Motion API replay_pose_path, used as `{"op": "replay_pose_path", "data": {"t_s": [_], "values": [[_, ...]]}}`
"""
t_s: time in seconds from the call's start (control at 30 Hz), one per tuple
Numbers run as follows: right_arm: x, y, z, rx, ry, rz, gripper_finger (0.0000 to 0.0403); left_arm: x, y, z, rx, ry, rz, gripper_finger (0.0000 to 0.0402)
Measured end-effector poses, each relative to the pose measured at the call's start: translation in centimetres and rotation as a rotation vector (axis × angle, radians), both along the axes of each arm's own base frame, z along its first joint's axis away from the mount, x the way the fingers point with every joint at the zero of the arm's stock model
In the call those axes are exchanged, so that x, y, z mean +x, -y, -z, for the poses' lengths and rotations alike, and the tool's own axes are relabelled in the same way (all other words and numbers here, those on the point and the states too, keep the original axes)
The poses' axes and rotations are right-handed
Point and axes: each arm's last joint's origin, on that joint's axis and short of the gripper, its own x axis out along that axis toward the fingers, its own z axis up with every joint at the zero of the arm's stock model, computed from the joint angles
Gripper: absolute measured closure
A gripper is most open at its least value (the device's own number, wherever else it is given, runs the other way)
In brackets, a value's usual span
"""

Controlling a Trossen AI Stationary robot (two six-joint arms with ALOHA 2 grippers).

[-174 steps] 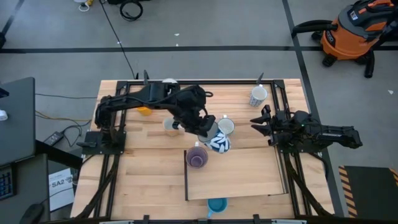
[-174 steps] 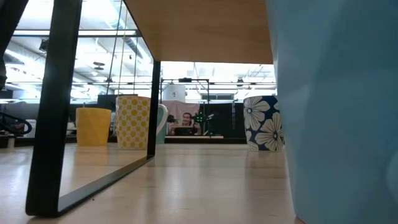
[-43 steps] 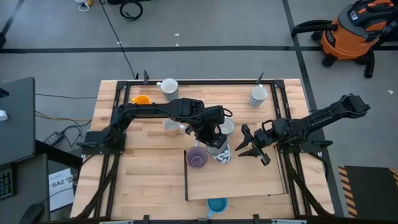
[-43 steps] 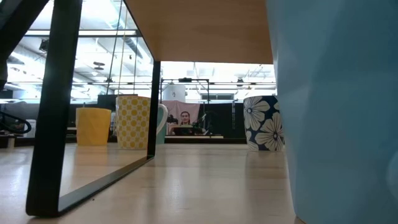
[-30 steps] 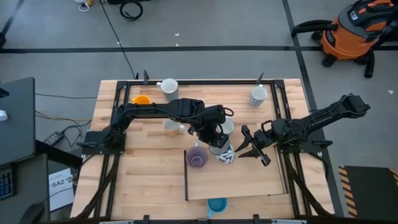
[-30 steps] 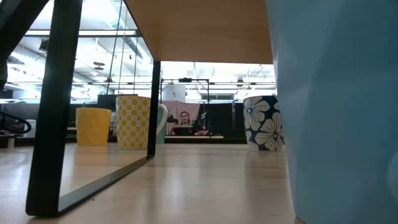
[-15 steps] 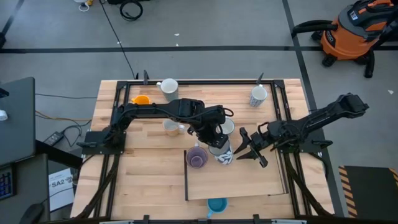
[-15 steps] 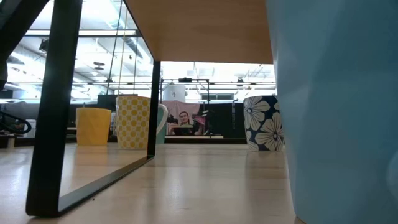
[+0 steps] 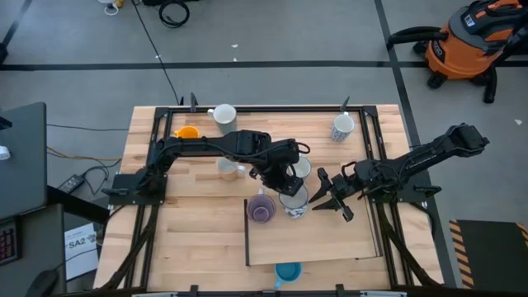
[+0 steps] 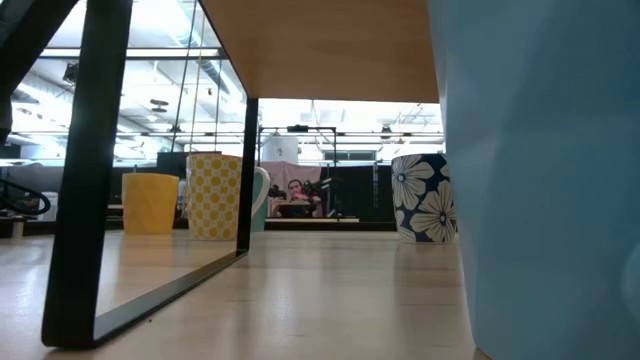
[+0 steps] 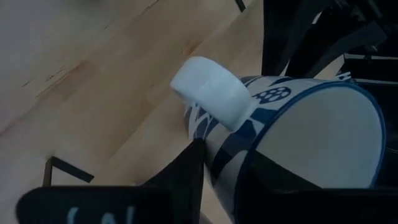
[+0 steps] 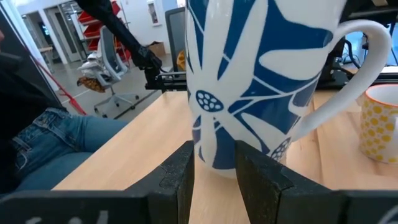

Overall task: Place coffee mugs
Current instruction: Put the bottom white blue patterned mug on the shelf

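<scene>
Surface: wooden table [image 9: 206,239], raised board [image 9: 330,235] at its near half
Left gripper [image 9: 290,196]: arm reaching across mid-table, fingers [image 11: 186,180] loosely straddling rim of blue-flowered mug [image 9: 295,203]
Right gripper [image 9: 323,198]: arm stretched low toward same mug, fingers parted, empty
Mug: tilted in left gripper over board's far edge, beside purple mug [image 9: 262,208]
Writing: "SA2" on floor sheet [image 9: 80,245]

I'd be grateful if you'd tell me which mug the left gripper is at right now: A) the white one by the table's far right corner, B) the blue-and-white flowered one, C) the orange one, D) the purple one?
B: the left gripper sits over the flowered mug, one finger against its blue-patterned outside, just right of the purple mug.
</scene>
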Motion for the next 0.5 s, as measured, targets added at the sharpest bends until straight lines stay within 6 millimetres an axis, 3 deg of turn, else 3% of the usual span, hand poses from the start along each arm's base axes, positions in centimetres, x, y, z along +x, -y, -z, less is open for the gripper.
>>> {"op": "replay_pose_path", "data": {"t_s": [0.5], "values": [[0.0, 0.0, 0.0, 0.0, 0.0, -0.001, 0.0282, -0.2, 1.1, 0.0, 0.018, 0.028, 0.134, 0.0319]]}}
